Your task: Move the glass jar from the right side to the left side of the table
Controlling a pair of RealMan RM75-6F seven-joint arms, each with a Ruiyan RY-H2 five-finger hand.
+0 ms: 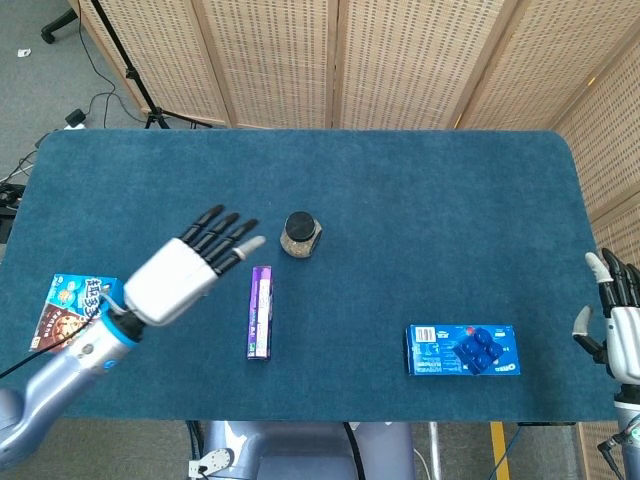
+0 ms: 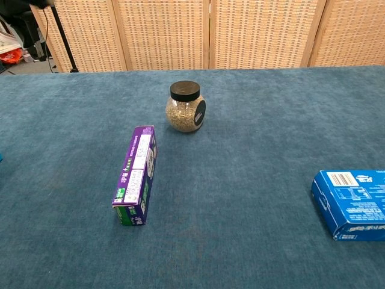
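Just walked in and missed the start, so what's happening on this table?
Nothing is being held. The glass jar stands upright near the middle of the blue table, lid on, untouched. The left hand hovers open to the jar's left, fingers spread toward it, left of the purple box. The right hand is open at the table's far right edge, beyond the blue box. A cookie box lies at the left edge.

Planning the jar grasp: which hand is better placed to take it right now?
Left. The left hand hovers open just left of the glass jar, fingers pointing toward it. The right hand sits at the table's far right edge, beyond the blue box.
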